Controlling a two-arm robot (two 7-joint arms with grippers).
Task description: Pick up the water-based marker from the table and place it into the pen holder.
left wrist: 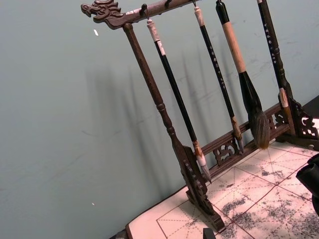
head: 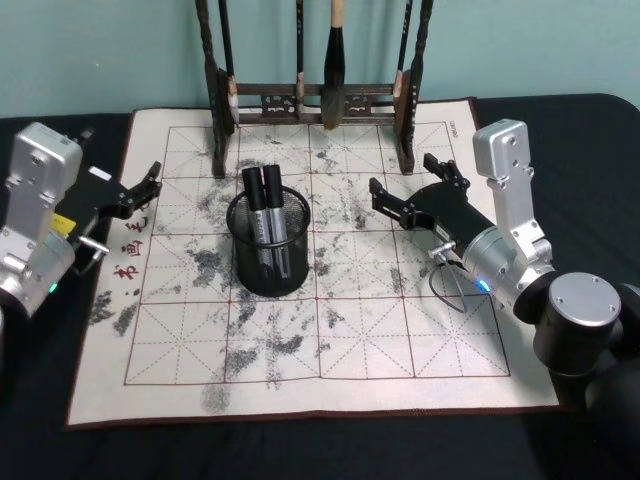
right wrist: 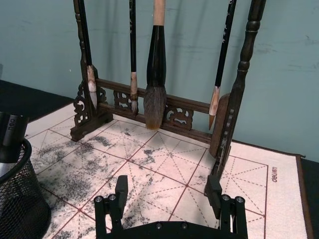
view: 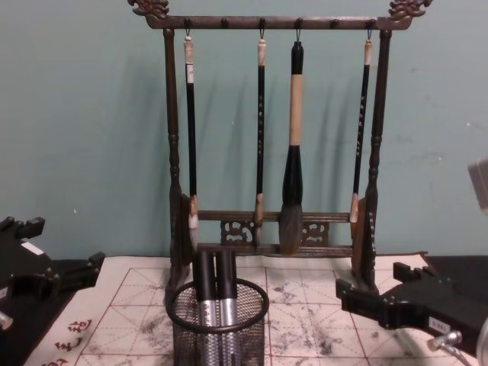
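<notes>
The pen holder (head: 270, 272), a black wire-mesh cup, stands on the ink-stained mat (head: 350, 330) left of centre. A water-based marker (head: 252, 205) with a black cap and grey barrel stands upright inside it, beside a second like one (head: 273, 203). The chest view shows both markers (view: 204, 286) in the cup (view: 221, 339). My left gripper (head: 150, 188) hovers open at the mat's left edge, holding nothing. To the right of the cup my right gripper (head: 400, 172) is open and holds nothing. The right wrist view has its fingers (right wrist: 119, 188) spread wide, with the cup (right wrist: 20, 199) off to one side.
A tall dark wooden brush rack (head: 310, 100) with several hanging brushes stands at the mat's far edge, close behind the cup. The dark table (head: 560, 130) extends around the mat. A teal wall (view: 76, 114) rises behind.
</notes>
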